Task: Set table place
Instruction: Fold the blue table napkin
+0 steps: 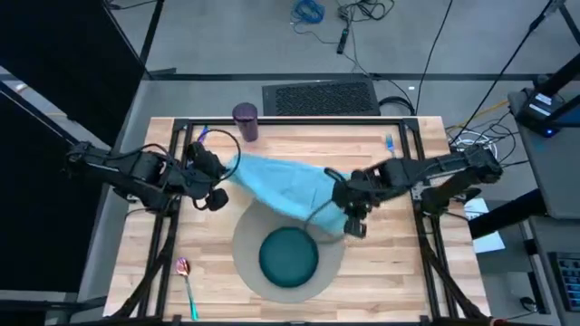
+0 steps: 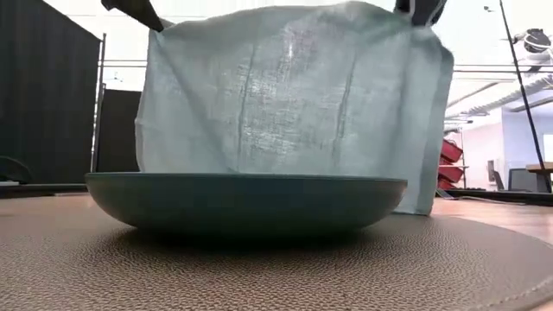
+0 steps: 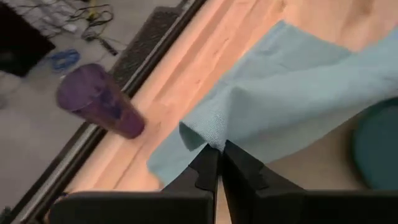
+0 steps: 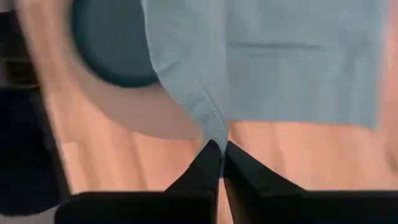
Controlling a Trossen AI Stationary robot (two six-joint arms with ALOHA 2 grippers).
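A light blue napkin (image 1: 281, 184) hangs spread between my two grippers above the pale wood table (image 1: 399, 272), behind a teal plate (image 1: 288, 256) that rests on a round grey mat (image 1: 246, 237). My left gripper (image 1: 220, 172) is shut on the napkin's left corner. My right gripper (image 1: 337, 192) is shut on its right corner. In the low view the napkin (image 2: 294, 104) hangs like a curtain behind the plate (image 2: 246, 203). A purple cup (image 1: 246, 121) stands upright at the far edge. A pink-bowled, green-handled spoon (image 1: 187, 282) lies near the front left. My left gripper pinches a corner of the napkin (image 3: 208, 138) between its two fingertips, and the cloth bunches into a small fold there. The napkin hangs below. My right gripper pinches the opposite corner (image 4: 216, 138) at its fingertips, the cloth gathered into a narrow pleat; the sheet hangs below the fingers.
A blue utensil (image 1: 205, 136) lies by the cup at the far left, and another small blue item (image 1: 389, 142) at the far right. The black metal frame (image 1: 299, 120) runs along the table's far edge and sides. Bare wood lies right of the mat.
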